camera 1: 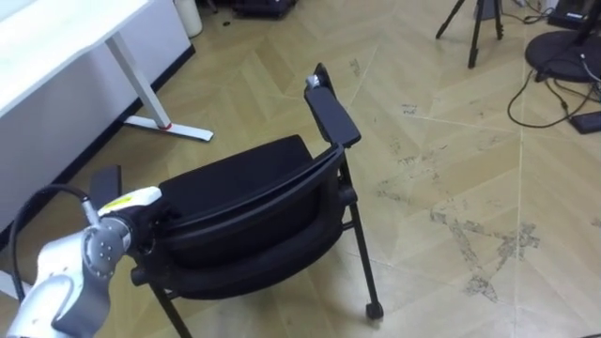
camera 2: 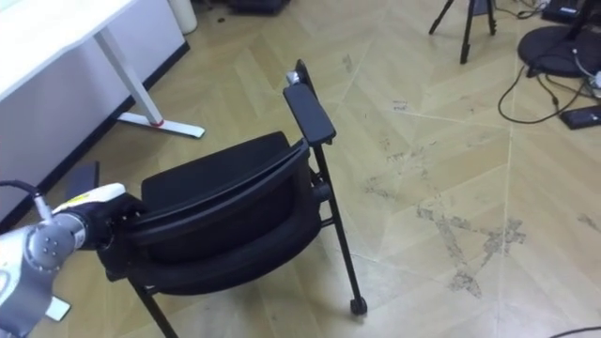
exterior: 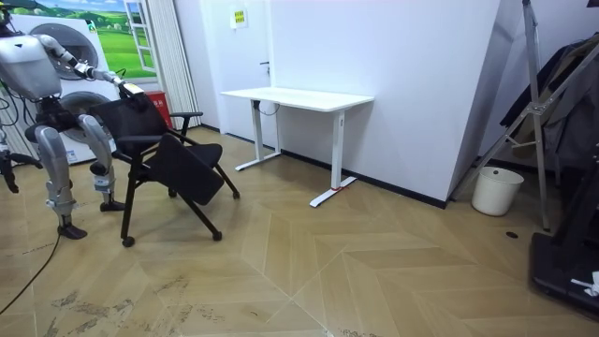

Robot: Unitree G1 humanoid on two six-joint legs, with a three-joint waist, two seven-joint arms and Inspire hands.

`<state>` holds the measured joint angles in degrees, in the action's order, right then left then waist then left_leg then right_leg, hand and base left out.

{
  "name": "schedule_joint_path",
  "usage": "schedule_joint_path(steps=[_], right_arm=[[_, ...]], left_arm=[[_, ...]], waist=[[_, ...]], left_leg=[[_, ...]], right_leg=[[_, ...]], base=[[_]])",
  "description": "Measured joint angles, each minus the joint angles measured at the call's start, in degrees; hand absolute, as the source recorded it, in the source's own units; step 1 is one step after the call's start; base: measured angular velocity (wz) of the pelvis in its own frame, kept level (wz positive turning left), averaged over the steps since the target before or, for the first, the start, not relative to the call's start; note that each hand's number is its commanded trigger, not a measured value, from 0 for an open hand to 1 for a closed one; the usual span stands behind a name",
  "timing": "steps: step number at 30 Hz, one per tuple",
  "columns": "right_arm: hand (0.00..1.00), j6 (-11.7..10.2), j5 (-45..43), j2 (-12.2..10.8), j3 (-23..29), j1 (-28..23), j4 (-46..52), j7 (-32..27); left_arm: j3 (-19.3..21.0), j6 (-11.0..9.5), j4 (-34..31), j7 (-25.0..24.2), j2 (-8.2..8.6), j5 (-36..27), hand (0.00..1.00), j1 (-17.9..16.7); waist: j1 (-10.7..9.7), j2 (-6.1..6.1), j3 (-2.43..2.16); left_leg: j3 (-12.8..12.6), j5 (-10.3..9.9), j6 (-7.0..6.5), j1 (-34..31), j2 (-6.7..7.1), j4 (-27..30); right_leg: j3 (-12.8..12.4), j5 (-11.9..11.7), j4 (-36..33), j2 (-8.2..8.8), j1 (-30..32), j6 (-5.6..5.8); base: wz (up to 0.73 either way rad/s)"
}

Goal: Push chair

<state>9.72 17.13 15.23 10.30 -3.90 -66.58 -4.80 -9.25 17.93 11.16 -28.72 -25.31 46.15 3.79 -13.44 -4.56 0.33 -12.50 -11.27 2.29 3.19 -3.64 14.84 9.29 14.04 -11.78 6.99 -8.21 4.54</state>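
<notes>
The black chair (camera 1: pixel 246 188) with little wheels stands in the middle of the left eye view, on the wood floor (camera 1: pixel 441 141). Its back is at the bottom of the frame, nearest the robot. The left hand (camera 1: pixel 139 199) comes in from the lower left and meets the top of the chair's back (its fingers hide behind the chair, so I cannot tell if they grip). A white desk (camera 1: pixel 56 38) stands at the upper left.

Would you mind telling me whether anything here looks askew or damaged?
The black chair looks odd in the room view: its writing tablet hangs steeply down from the near armrest rather than lying level. To the chair's right, the wooden floor bears grey, worn scuff patches. Nothing looks spilled.
</notes>
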Motion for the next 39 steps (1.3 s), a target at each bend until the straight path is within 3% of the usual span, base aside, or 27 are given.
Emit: schedule_joint_path(steps=[10, 16, 21, 24, 30, 33, 35, 39], right_arm=[[0.0, 0.4, -1.99, -0.17, -0.04, 0.36, 0.37, 0.61], [0.0, 0.03, -6.32, -0.11, 0.02, -0.04, 3.03, 0.19], [0.0, -0.14, -19.74, 0.59, 0.02, -0.16, 5.2, -1.65], [0.0, 0.18, -32.14, 3.03, -0.22, 0.6, 7.58, -2.06], [0.0, 1.43, -47.87, 6.59, -0.21, 2.82, 19.77, -2.82], [0.0, 1.77, -54.57, 8.26, -0.49, 5.37, 29.41, -2.73], [0.0, 1.94, -57.77, 8.82, -0.64, 6.28, 33.95, -2.73], [0.0, 2.23, -64.88, 9.28, -2.88, 9.96, 39.95, -2.26]], left_arm=[[-0.04, -0.91, -0.67, 3.0, 1.26, 0.7, 1.0, -0.03], [0.08, -1.62, -0.58, 3.69, 1.86, 0.82, 1.0, -0.51], [0.31, -1.89, -0.54, 4.27, 1.98, 0.79, 1.0, -1.02], [0.29, -2.06, -0.56, 4.51, 1.94, 0.71, 1.0, -0.85], [1.0, -3.33, -0.87, 6.07, 1.66, 0.98, 1.0, -0.8], [0.78, -3.78, -3.21, 6.62, 1.17, 2.05, 1.0, -0.72], [0.09, -4.63, -3.51, 6.76, 0.5, 2.05, 1.0, 0.09], [-0.13, -6.63, -3.41, 7.5, 0.32, 1.9, 1.0, 0.69]], waist=[[1.6, 0.01, -0.06], [2.14, -0.45, -0.37], [2.07, -0.58, -0.46], [2.52, -0.42, -0.39], [3.71, 1.86, -0.33], [4.57, 4.25, -0.28], [5.51, 5.11, -0.17], [6.64, 5.63, -0.14]], left_leg=[[0.04, 0.03, -0.06, -1.02, -0.07, 0.43], [0.0, 0.02, -0.05, -1.09, -0.05, 0.42], [-0.05, 0.02, -0.05, -1.04, 0.0, 0.4], [-0.12, 0.02, -0.05, -1.12, 0.01, 0.38], [-0.54, 0.07, -0.02, -1.14, 0.34, 0.45], [-0.5, 0.12, -0.03, -1.67, 0.31, 0.72], [-0.44, 0.12, -0.04, -2.07, 0.3, 0.96], [-0.37, 0.11, -0.05, -2.74, 0.31, 1.39]], right_leg=[[0.02, -0.38, -0.03, -0.09, 0.61, -0.2], [0.01, -0.57, 0.03, -0.12, 0.63, -0.31], [-0.08, -0.56, -0.01, -0.06, 0.6, -0.29], [-0.35, -0.39, -0.5, -0.01, 1.15, -0.24], [-0.49, 1.45, -4.53, 0.77, 3.2, -0.39], [-0.44, 1.47, -4.61, 0.77, 3.49, -0.39], [-0.44, 1.35, -4.33, 0.7, 3.53, -0.33], [-0.35, 0.93, -3.71, 0.69, 3.63, -0.22]], base=[[0.0], [0.0], [0.0], [-0.03], [-0.01], [0.03], [0.03], [0.02]])
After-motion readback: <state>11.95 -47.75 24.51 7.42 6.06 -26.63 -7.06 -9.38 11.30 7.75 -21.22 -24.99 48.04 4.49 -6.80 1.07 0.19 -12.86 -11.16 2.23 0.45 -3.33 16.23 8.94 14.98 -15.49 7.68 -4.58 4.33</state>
